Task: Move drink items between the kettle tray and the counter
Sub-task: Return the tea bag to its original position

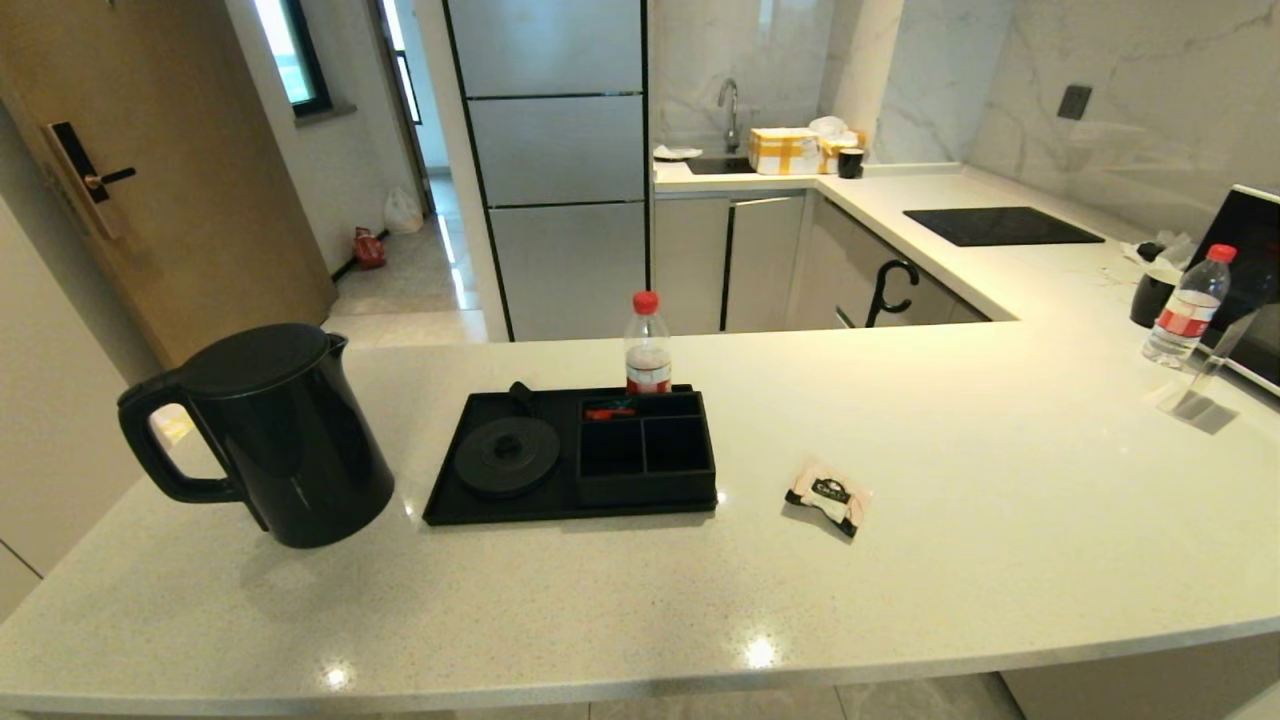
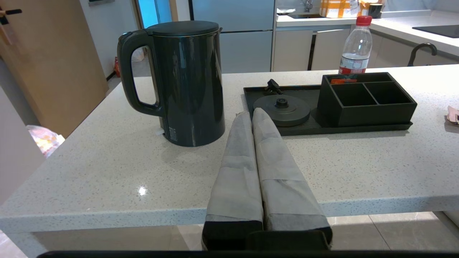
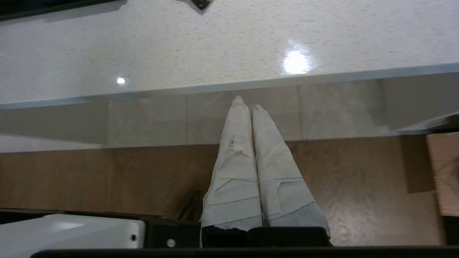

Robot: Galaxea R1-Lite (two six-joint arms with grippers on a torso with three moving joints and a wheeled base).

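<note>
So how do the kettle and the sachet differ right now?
The kettle is tall, black and upright; the sachet is small, pale pink and lies flat. The kettle stands to the left of the tray, the sachet to its right. Both rest on the counter, off the tray, and neither is held.

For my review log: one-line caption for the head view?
Kettle on the counter left of its tray, sachet to the right.
</note>
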